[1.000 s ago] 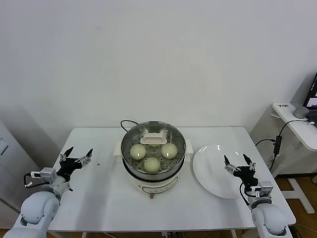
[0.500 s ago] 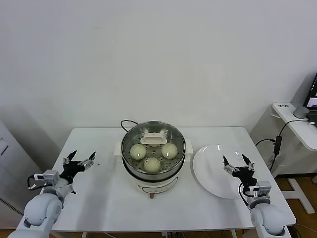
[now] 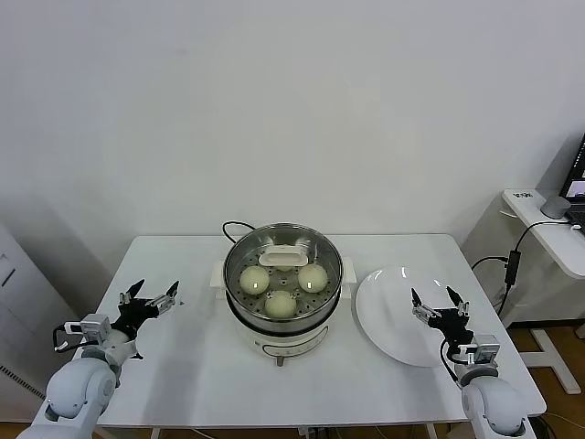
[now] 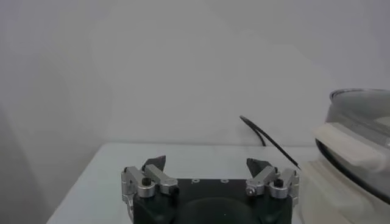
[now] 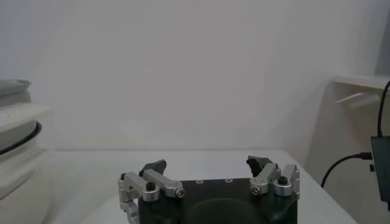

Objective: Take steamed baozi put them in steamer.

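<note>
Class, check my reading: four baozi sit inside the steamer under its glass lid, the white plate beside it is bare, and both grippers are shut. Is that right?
One detail is wrong: the head view shows the left gripper and right gripper open, holding nothing. The rest stands: four baozi in the steamer under the glass lid, white plate bare.

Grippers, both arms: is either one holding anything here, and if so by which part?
Nothing is held. The left gripper and the right gripper are both open and empty, apart from the steamer.
</note>
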`<state>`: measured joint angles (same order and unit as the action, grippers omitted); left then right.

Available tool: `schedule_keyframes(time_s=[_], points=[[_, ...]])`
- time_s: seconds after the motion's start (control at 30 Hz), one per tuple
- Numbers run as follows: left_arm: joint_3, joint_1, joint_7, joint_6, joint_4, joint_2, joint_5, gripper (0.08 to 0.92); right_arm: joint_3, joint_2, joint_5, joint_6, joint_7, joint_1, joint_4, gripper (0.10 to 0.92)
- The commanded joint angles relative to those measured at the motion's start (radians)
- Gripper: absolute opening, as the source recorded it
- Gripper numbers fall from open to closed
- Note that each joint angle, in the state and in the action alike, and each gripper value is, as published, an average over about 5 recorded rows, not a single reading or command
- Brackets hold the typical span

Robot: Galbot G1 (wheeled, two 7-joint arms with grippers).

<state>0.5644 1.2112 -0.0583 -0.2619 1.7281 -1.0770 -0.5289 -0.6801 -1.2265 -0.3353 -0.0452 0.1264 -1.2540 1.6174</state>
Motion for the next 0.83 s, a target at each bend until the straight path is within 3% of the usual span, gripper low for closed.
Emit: schedule_keyframes(time_s=[0.03, 0.83], points=[[-0.001, 0.001, 0.0, -0.002, 0.0, 0.0, -0.007, 0.823, 0.0, -0.006, 0.002, -0.001, -0.005, 0.0, -0.003, 0.823], [-0.002, 0.002, 0.002, -0.009, 0.003, -0.003, -0.01, 0.823, 0.005, -0.001, -0.009, -0.008, -0.021, 0.003, -0.005, 0.823]])
